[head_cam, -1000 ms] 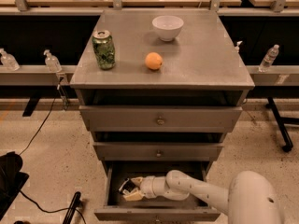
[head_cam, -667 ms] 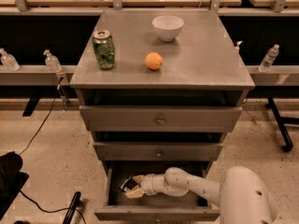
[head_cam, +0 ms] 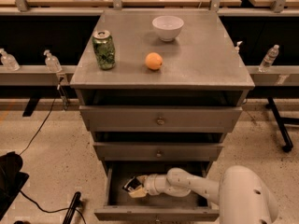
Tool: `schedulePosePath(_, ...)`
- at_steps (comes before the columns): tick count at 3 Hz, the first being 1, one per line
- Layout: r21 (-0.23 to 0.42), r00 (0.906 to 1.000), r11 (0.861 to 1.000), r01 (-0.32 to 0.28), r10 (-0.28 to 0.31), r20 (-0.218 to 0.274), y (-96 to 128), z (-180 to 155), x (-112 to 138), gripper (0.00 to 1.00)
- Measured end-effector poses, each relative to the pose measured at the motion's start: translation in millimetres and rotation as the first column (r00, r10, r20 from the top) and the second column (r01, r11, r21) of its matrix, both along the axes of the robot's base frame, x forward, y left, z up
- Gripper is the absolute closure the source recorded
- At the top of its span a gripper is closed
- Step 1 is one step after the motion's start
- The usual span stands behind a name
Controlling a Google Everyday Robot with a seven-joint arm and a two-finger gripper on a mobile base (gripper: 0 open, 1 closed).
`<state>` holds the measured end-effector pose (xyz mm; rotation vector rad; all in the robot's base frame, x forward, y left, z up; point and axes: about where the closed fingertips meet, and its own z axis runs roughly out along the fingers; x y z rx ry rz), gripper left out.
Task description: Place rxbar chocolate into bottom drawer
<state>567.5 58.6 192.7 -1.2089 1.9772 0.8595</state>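
The hand point(head_cam: 135, 188), releasing the rxbar chocolate point(head_cam: 129, 184) inside the bottom drawer point(head_cam: 156, 213), risks dragging it out if release is incomplete.

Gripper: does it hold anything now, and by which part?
The gripper, inside the open bottom drawer, has the rxbar at its fingertips; whether they grip it now, and by which part, cannot be told.

No legible text, even at end effector point(head_cam: 134, 188) in bottom drawer point(head_cam: 156, 213).
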Motion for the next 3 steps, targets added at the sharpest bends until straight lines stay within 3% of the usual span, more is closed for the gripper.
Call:
schedulePosePath(1, 0.002, 1.0000, 1.000, -0.004, 0.004, -0.002, 3.0, -0.6, -1.6, 0.12)
schedulePosePath(2, 0.004, 1.0000, 1.000, -0.006, 0.006, -0.004, 4.7, -1.0, -2.7, 0.00)
schedulePosePath(3, 0.004, 1.0000, 1.000, -0.006, 0.006, -0.004, 4.7, -1.0, -2.7, 0.00)
